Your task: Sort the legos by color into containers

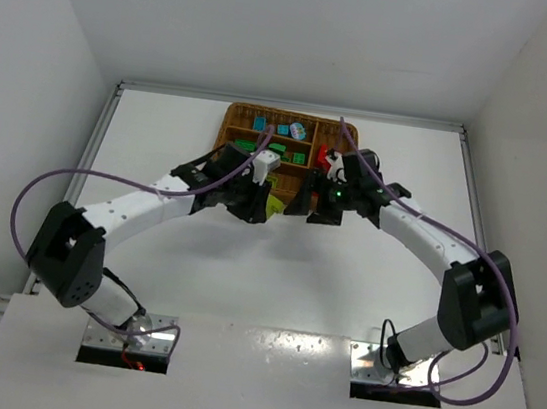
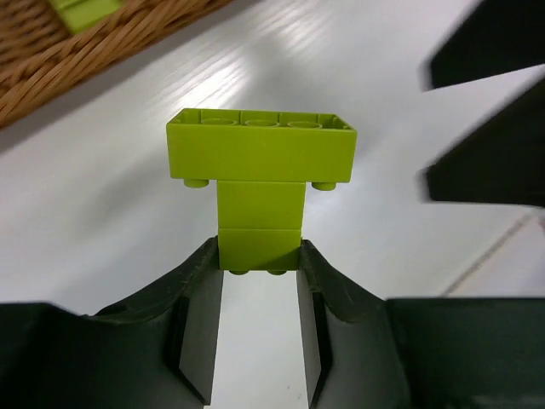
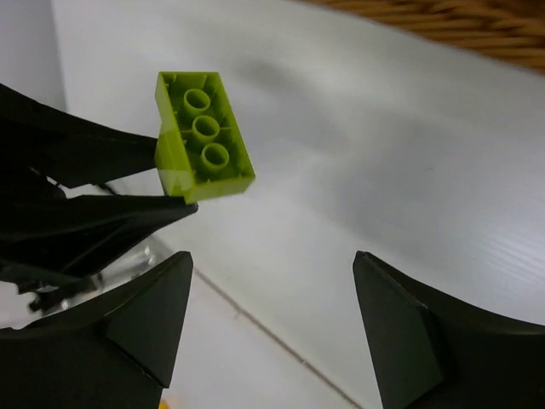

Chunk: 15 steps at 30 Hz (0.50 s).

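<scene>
Where the two arms meet over the white table (image 1: 244,271), the left gripper (image 2: 260,266) is clenched on a lime-yellow lego (image 2: 260,153). Its two dark fingers (image 2: 200,294) pinch the narrow stem of this T-shaped piece from either side. The wide studded bar of the piece stands just ahead of the fingertips and overhangs them on both sides.

The right gripper (image 3: 271,285) is released: its jaws stand wide apart with only table surface between them. From its wrist camera the held lego appears ahead and to the left of its fingertips, near but not touching them, with the hollow underside and three round tubes turned toward the lens. The lego is well clear of the table.

The wicker tray (image 1: 233,111) lies just beyond both grippers. Seen from above, blue legos (image 1: 262,122) lie in its farthest slot, green legos (image 1: 276,149) in the slot nearer the grippers, and a red lego (image 1: 324,156) in the section ahead of the right gripper. In the left wrist view, another lime piece (image 2: 85,10) rests in the tray, ahead and to the left of the left fingertips.
</scene>
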Tool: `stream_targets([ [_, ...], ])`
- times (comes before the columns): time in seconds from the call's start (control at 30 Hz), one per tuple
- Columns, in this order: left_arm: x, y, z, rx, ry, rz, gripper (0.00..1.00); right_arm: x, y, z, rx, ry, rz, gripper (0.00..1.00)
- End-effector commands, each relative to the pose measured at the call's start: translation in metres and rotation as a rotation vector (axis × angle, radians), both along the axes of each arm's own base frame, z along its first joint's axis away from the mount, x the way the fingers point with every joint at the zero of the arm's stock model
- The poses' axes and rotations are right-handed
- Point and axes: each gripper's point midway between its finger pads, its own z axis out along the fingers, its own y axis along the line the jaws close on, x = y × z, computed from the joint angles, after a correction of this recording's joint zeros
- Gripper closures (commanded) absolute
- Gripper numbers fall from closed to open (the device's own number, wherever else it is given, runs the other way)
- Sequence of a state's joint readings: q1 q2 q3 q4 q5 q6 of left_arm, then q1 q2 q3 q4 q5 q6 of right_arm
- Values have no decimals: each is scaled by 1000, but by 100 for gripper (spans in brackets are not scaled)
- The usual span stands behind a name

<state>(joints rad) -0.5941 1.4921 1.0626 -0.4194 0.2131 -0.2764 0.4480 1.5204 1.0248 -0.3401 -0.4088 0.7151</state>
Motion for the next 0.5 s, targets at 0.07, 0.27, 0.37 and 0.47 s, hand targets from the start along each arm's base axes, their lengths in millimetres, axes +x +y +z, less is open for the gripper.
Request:
stream_targets([
  [0.07,-23,-18,32,-133,-31,-185,100,-11,37,27,193,32,151,22],
  [0.27,-27,-21,36,-151,-20,-205,100,-8,51,34,271,32,153,24],
  [0.37,-26,-20,36,-148,-26,-211,100,-7,54,40,309,26,146,33],
  [0.47,-27,-20,39,-152,-34,-212,100,-9,57,34,322,62,159,44],
])
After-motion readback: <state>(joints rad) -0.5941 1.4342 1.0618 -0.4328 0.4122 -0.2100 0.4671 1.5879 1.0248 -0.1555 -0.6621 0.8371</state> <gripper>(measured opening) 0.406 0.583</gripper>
